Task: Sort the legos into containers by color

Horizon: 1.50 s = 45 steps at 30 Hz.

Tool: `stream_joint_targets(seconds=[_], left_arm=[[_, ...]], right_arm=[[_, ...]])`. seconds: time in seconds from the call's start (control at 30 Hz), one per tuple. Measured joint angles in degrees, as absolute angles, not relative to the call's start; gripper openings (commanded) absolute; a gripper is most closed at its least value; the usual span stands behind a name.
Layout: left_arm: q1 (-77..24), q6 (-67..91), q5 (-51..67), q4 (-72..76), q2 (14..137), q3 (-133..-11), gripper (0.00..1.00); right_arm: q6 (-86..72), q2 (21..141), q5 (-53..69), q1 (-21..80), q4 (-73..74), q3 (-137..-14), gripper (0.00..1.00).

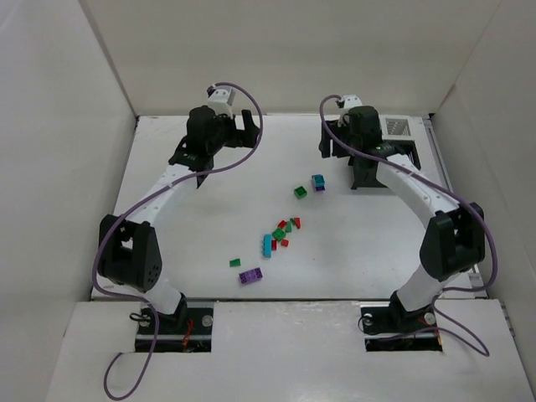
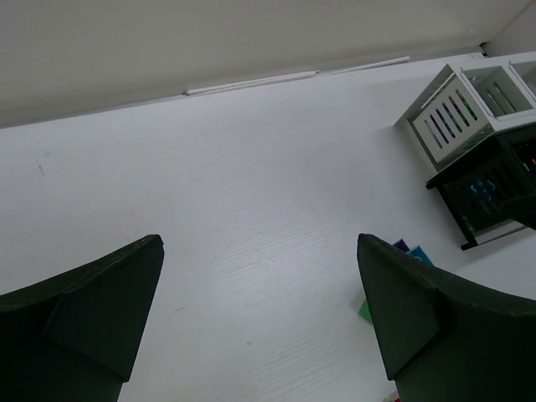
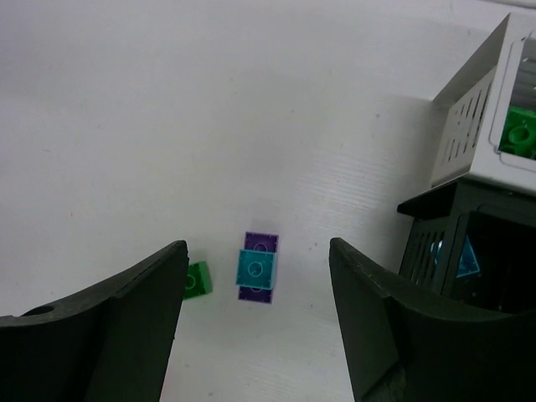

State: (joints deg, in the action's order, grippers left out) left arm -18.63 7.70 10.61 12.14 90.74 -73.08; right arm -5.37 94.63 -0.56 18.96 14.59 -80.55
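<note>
Since sorting is only partly done, the entries run from the left side across.

Left gripper (image 1: 248,124): held over a bare stretch of the table (image 1: 167,167) toward the back. Its fingers (image 2: 100,301) are spread wide with nothing between them.

Legos, loose, mid-table: a small green brick (image 1: 235,262) and a purple brick (image 1: 249,275) lie nearest the arm bases. A long teal brick (image 1: 267,244) lies beside a tight scatter of red and green pieces (image 1: 286,229). Farther back sit a single green brick (image 1: 299,192) and a teal-on-purple stack (image 1: 318,182). None of these has been sorted.

Right gripper (image 1: 332,144): poised above that stack, jaws apart and holding nothing. In its wrist view the stack lies between the fingers (image 3: 134,318). How high it hangs above the stack cannot be told.

Containers, far right: the white bin (image 3: 469,126) holds at least one green brick (image 3: 521,134). The black bin (image 3: 435,243) shows a teal piece (image 3: 466,256) through its slats. The other bins are too hidden to inventory.

Status, as a judgement: the task is early to middling. A few pieces are binned, but roughly a dozen remain out, among them all the red now visible. The stack probably needs splitting by colour.
</note>
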Motion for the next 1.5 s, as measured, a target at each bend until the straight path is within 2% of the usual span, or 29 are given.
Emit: stream_joint_targets(seconds=[0.2, 0.5, 0.73, 0.93, 0.97, 1.13, 1.3, 1.37, 1.5], left_arm=[[-18.6, 8.4, 10.7, 12.1, 87.6, -70.9, 1.00], [-18.6, 8.9, 10.6, 11.0, 86.1, -68.4, 1.00], [-18.6, 8.9, 10.5, 10.4, 84.9, -67.8, 1.00], [-18.6, 8.9, 10.7, 10.4, 84.6, -67.8, 1.00], [-18.6, 8.9, 10.8, 10.4, 84.6, -67.8, 1.00], [-18.6, 8.9, 11.6, 10.4, 84.6, -67.8, 1.00], [-18.6, 8.9, 12.2, 10.4, 84.6, -67.8, 1.00], [-18.6, 8.9, 12.3, 10.4, 84.4, -67.4, 1.00], [-18.6, 8.8, 13.4, 10.3, 84.2, -66.6, 1.00]], right_arm=[[-6.4, 96.6, -1.7, 21.1, 16.0, -79.9, 0.73], [-9.3, 109.1, -4.0, 24.4, 20.6, -81.7, 0.73], [-10.9, 112.4, -4.3, 23.7, 22.7, -82.0, 0.73], [-11.8, 113.4, -4.3, 23.3, 22.3, -82.5, 0.63], [-11.9, 113.5, -4.3, 23.2, 22.2, -82.5, 0.55], [-12.1, 113.5, -3.8, 22.5, 21.3, -82.5, 0.42], [-12.3, 113.5, -3.4, 21.6, 20.9, -82.5, 0.35], [-12.3, 113.5, -3.2, 21.4, 20.8, -82.5, 0.28], [-12.2, 113.3, -2.4, 21.3, 20.5, -82.5, 0.24]])
